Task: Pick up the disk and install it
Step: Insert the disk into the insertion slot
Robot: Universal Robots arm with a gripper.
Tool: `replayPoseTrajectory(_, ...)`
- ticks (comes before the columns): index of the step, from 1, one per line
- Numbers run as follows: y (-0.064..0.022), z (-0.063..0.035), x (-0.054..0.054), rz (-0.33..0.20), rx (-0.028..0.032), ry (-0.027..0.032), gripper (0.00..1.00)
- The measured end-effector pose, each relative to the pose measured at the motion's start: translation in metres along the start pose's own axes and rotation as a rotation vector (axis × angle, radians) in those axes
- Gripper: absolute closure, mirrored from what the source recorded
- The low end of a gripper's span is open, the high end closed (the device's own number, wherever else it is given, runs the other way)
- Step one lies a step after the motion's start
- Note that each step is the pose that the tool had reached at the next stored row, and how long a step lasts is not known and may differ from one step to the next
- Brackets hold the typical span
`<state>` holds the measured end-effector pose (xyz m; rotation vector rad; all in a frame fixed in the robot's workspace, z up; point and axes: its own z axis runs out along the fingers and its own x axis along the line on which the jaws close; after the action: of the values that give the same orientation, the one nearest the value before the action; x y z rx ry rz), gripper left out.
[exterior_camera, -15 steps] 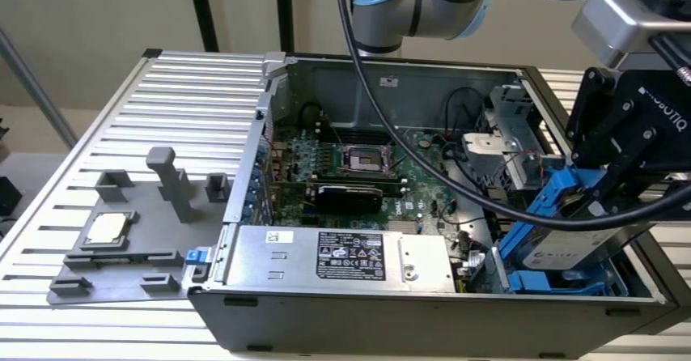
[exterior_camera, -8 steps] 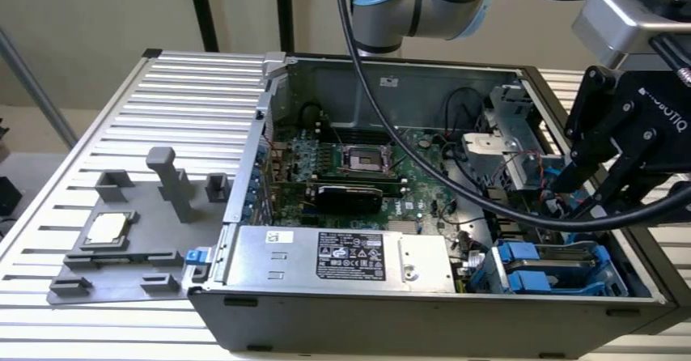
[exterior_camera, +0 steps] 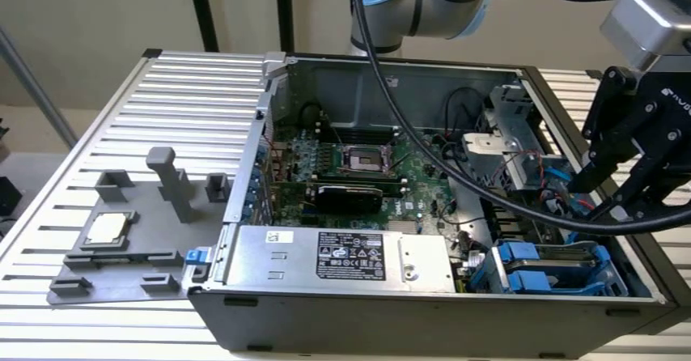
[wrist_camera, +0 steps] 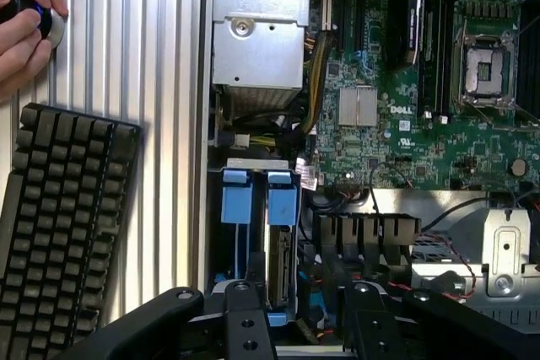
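Note:
The disk (exterior_camera: 545, 268) sits edge-up in the drive bay at the front corner of the open computer case, on the exterior view's right, its blue carrier tabs showing. In the wrist view its grey metal edge (wrist_camera: 279, 263) runs down between the blue tabs. A second blue carrier (wrist_camera: 235, 200) stands in the slot beside it. My gripper (exterior_camera: 617, 201) hangs above and just behind the bay. It is open, and the black fingers (wrist_camera: 245, 326) stand apart over the disk without touching it. Nothing is between them.
A large silver box with a black label (exterior_camera: 345, 256) lies along the case front, next to the bay. The motherboard (exterior_camera: 357, 167) fills the case floor. A grey fixture with a small square chip (exterior_camera: 108, 227) is outside the case. A keyboard (wrist_camera: 59, 217) and a person's hand (wrist_camera: 25, 6) are on the slatted table.

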<state>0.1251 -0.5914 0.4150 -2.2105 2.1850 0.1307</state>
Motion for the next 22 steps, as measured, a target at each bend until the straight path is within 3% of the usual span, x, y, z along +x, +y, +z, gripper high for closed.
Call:
replayPoseTrajectory(8, 0.0001, 0.0000, 0.0001, 0.000, 0.0001, -0.0001, 0.62)
replayPoseTrajectory(10, 0.0009, 0.0001, 0.0000, 0.000, 0.0007, -0.0002, 0.75)
replayPoseTrajectory(15, 0.0033, 0.0003, -0.0016, 0.000, 0.0017, 0.0019, 0.89)
replayPoseTrajectory(22, 0.0036, 0.0009, -0.0083, 0.000, 0.0017, 0.0021, 0.89)
